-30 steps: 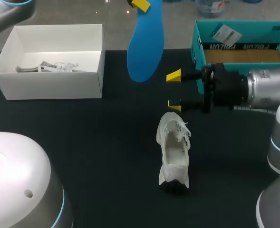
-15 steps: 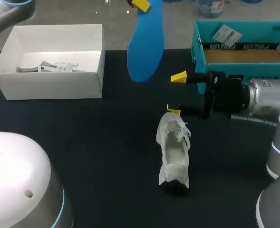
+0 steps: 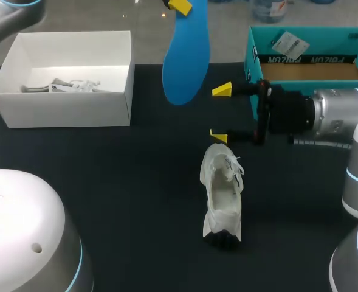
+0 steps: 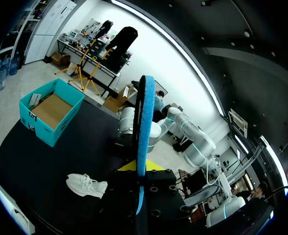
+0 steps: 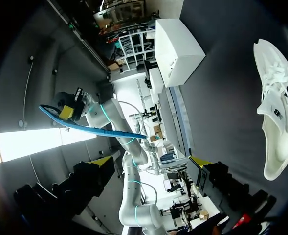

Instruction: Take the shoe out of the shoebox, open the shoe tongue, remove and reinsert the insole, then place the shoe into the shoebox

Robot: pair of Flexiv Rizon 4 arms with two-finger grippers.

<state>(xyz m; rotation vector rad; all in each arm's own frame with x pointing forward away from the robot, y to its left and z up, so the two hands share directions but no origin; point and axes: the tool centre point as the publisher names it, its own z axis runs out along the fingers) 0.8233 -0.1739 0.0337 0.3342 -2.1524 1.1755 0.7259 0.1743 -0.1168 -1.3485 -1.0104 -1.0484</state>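
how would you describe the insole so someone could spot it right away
On the black table, find the gap between the white box and the teal shoebox. Above it the left pincer holds the insole: a flat, bright blue, foot-shaped sheet, the only thing hanging in the air rather than lying on the table.

The flat blue foam insole (image 3: 185, 58) and the left gripper (image 3: 180, 5) holding it run off the head view's top edge. In the white cardboard box (image 3: 69, 109), the pale items (image 3: 63, 85) are too small to identify.
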